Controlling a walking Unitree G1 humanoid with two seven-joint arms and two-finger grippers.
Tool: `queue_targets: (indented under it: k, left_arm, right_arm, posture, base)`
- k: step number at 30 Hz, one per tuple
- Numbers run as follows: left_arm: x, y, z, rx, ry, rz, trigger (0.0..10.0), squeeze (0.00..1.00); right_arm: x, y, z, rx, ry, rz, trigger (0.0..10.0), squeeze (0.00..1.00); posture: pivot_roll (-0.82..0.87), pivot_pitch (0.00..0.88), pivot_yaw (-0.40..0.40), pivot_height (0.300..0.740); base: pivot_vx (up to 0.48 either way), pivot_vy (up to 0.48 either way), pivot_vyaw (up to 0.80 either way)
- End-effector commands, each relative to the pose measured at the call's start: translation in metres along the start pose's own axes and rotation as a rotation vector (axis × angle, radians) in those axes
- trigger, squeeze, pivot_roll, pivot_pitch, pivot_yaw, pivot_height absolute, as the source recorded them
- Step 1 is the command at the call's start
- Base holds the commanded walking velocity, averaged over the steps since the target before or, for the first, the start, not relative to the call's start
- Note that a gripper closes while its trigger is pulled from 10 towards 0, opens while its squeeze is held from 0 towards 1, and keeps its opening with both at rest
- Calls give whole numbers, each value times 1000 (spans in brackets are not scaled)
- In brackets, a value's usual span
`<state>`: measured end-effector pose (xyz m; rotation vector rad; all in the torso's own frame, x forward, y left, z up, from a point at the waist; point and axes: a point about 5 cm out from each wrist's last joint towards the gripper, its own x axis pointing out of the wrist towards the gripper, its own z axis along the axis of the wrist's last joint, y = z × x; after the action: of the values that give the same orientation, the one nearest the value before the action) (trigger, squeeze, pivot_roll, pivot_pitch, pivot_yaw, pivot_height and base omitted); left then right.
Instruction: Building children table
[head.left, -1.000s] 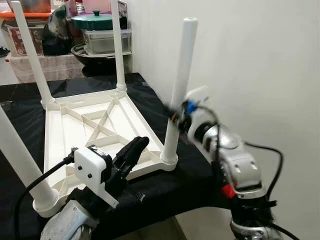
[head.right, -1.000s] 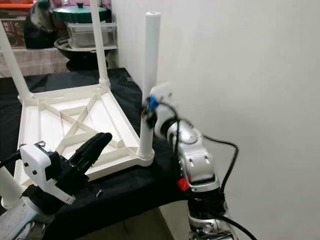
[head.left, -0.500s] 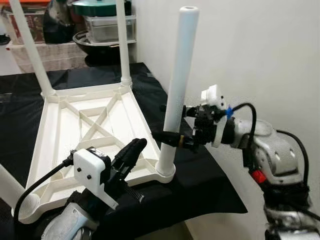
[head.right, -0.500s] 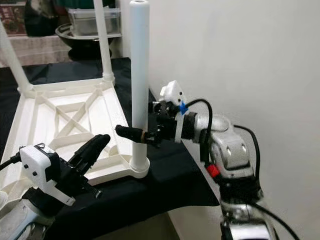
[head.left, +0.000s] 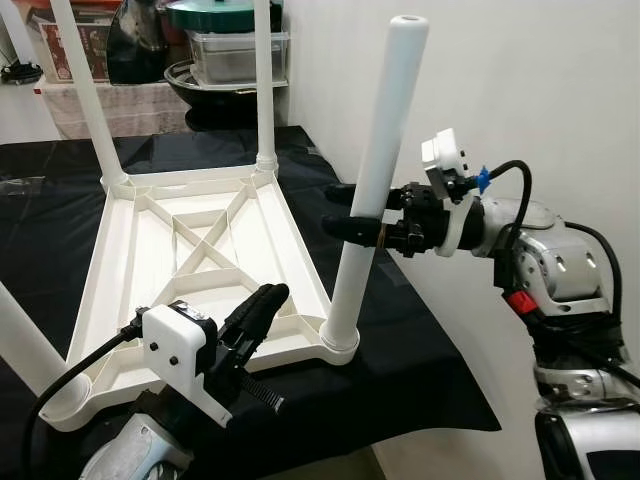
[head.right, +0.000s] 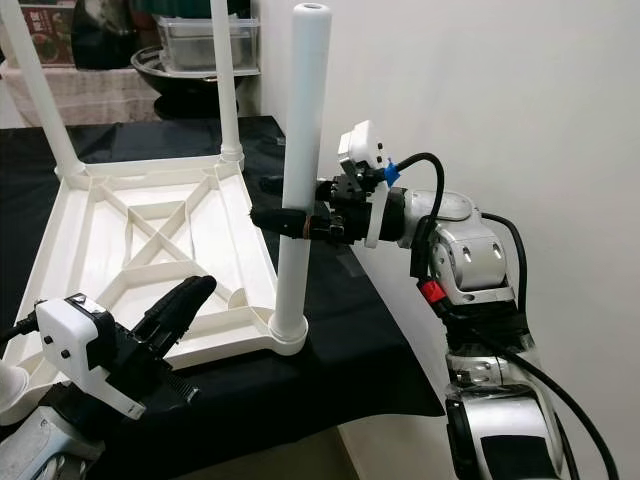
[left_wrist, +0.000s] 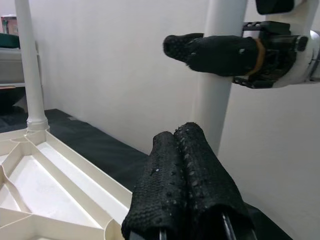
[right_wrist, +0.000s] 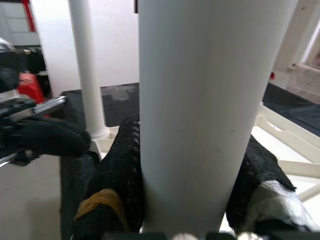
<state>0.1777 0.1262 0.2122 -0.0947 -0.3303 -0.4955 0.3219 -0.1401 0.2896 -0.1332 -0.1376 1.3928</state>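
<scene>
A white plastic children's table (head.left: 190, 260) lies upside down on a black cloth, its legs pointing up. My right gripper (head.right: 272, 202) is shut on the near right leg (head.left: 375, 190) at about mid-height, one black finger on each side. In the right wrist view the leg (right_wrist: 210, 100) stands between the fingers (right_wrist: 120, 170). The leg's foot sits in the corner socket (head.left: 340, 338). My left gripper (head.left: 262, 303) is shut and holds nothing. It hovers low by the table's near edge, left of that leg, and its tips (left_wrist: 180, 150) point toward the leg.
The other legs stand at far right (head.left: 265, 90), far left (head.left: 90, 100) and near left (head.left: 25, 340). A white wall (head.left: 520, 80) is close on the right. Pots and containers (head.left: 215, 50) crowd a shelf at the back. The cloth's front edge (head.left: 400, 430) is near.
My right gripper was already at the near right leg and turned about it, then rose higher on it. The left gripper stayed put. The camera shifted.
</scene>
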Motion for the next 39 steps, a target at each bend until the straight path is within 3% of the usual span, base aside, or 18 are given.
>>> queue_targets:
  k: [1, 2, 4, 7, 8, 9, 11, 12, 13, 14, 23, 27, 28, 32, 33, 34, 37, 39]
  left_arm:
    - [0, -2, 3, -6, -6, -11, 10000, 0]
    - [0, -2, 3, -6, -6, -11, 10000, 0]
    - [0, -3, 3, -7, -6, -12, 10000, 0]
    - [0, -3, 3, -7, -6, -12, 10000, 0]
    - [0, -2, 3, -7, -5, -13, 10000, 0]
    - [2, -2, 2, -12, -7, -16, 10000, 0]
    - [2, -2, 2, -12, -7, -16, 10000, 0]
    - [5, -2, 2, -13, -9, -22, 10000, 0]
    - [7, -2, 1, -16, -13, -25, 10000, 0]
    - [9, -2, 1, -17, -18, -26, 10000, 0]
    - [17, 1, 2, -11, -47, -15, 10000, 0]
    - [17, 2, 2, -13, -50, -8, 10000, 0]
    - [17, 1, 2, -15, -50, -8, 10000, 0]
    - [16, 1, 2, -18, -49, -9, 10000, 0]
    - [16, 0, 2, -21, -48, -11, 10000, 0]
    - [16, 0, 2, -21, -48, -11, 10000, 0]
    - [15, -1, 2, -26, -44, -13, 10000, 0]
    - [15, -1, 1, -26, -42, -13, 10000, 0]
  right_arm:
    - [-10, 5, 0, 1, 7, 56, 0, 0]
    - [-10, 5, 0, 1, 7, 56, 0, 0]
    - [-1, 4, -19, 38, 84, -113, 0, 0]
    - [-1, 4, -19, 38, 84, -113, 0, 0]
    - [8, 5, -32, 55, 129, -223, 0, 0]
    - [15, 9, -69, 105, 243, -586, 0, 0]
    - [15, 9, -69, 105, 243, -586, 0, 0]
    - [16, 18, -92, 103, 323, -838, 0, 0]
    - [15, 25, -105, 108, 365, -1010, 0, 0]
    - [12, 26, -109, 80, 388, -1104, 0, 0]
    - [25, 3, -92, 13, 352, -1094, 0, 0]
    - [41, 12, -85, 14, 324, -1116, 0, 0]
    - [45, 15, -85, 26, 317, -1094, 10000, 0]
    - [55, 18, -79, 71, 227, -999, 10000, 0]
    - [57, 17, -69, 102, 130, -873, 10000, 1000]
    - [57, 17, -69, 102, 130, -873, 10000, 1000]
    - [41, 13, -44, 56, -15, -607, 10000, 1000]
    - [27, 13, -33, 35, -42, -470, 10000, 1000]
  posture:
    - [-2, 46, -99, 740]
    - [-2, 46, -99, 740]
    - [-10, 48, -105, 740]
    - [-10, 48, -105, 740]
    - [-12, 48, -105, 740]
    - [-44, 39, -107, 740]
    - [-44, 39, -107, 740]
    - [-45, 31, -97, 740]
    - [-58, 21, -95, 740]
    - [-58, 18, -95, 740]
    - [-62, 0, -109, 740]
    - [-66, 0, -107, 740]
    - [-65, 0, -107, 740]
    - [-68, 6, -102, 740]
    - [-70, 11, -104, 740]
    - [-70, 11, -104, 740]
    - [-66, 14, -106, 740]
    - [-61, 18, -107, 740]
  base:
    - [0, 0, 0]
    - [0, 0, 0]
    - [0, 0, 0]
    - [0, 0, 0]
    - [0, 0, 0]
    - [0, 0, 0]
    - [0, 0, 0]
    - [0, 0, 0]
    - [0, 0, 0]
    - [0, 0, 0]
    - [0, 0, 0]
    - [0, 0, 0]
    - [0, 0, 0]
    - [0, 0, 0]
    - [0, 0, 0]
    - [0, 0, 0]
    - [0, 0, 0]
    - [0, 0, 0]
